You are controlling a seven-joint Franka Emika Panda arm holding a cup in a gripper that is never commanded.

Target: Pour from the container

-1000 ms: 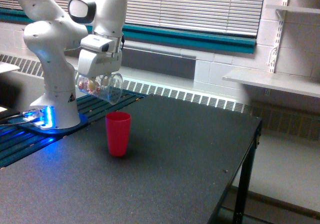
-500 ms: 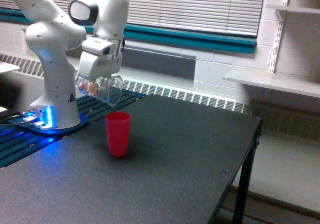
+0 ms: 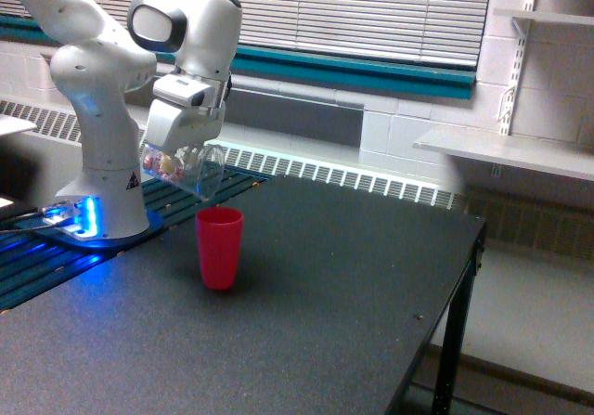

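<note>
clear cup [image 3: 186, 170] tilted in gripper [image 3: 182, 155], above red cup [image 3: 219, 247]

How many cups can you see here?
2. A clear see-through plastic cup with small reddish and pale pieces inside is held tilted in the robot's pincer, above the table. An opaque red plastic cup stands upright on the dark table, below it.

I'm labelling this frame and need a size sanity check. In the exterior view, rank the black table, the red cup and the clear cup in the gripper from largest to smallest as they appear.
1. The black table, by far the largest.
2 and 3. The red cup and the clear cup look alike in size; the clear cup is tilted and partly hidden by the gripper, so I would not rank them.
</note>
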